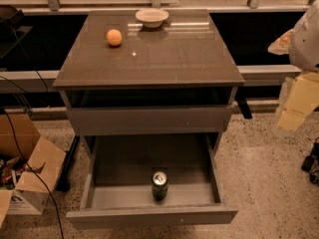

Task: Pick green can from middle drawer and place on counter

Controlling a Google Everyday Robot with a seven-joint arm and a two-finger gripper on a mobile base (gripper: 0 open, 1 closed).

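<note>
One green can [159, 185] stands upright in the open middle drawer [124, 166].
A cardboard box [31, 169] sits at far left; the table [164, 59] above carries an orange ball [114, 37] and a pale bowl [152, 17]; the can is near the drawer's front wall; the end effector [298, 102] hangs at far right, open.
</note>
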